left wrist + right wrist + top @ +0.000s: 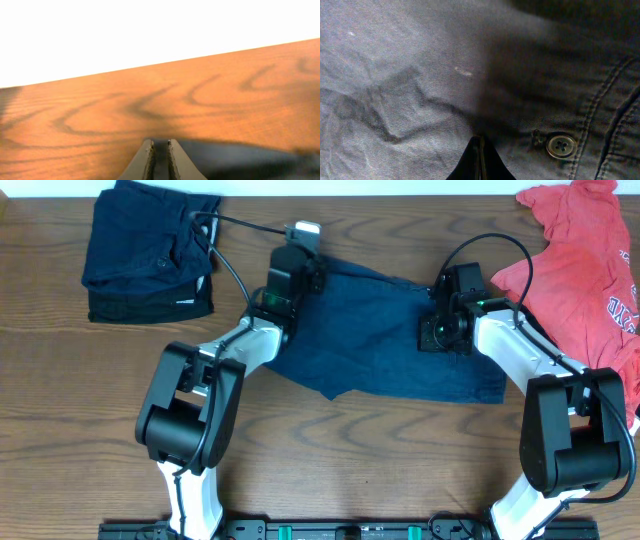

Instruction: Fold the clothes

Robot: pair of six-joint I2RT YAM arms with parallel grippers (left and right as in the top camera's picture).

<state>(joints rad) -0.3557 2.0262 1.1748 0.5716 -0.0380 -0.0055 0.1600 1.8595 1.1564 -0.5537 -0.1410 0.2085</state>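
Closed left fingers [144, 162] pinch a thin fold of the navy shorts [380, 345], while the right fingers rest shut on top, so the left grip could slip mid-fold.

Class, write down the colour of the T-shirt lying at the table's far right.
The T-shirt is coral red with a print, best seen in the overhead view.

The left arm [245, 345] and right arm [510, 345] have white links, black joints, black cables, and green lights far from the base rail [250, 530].
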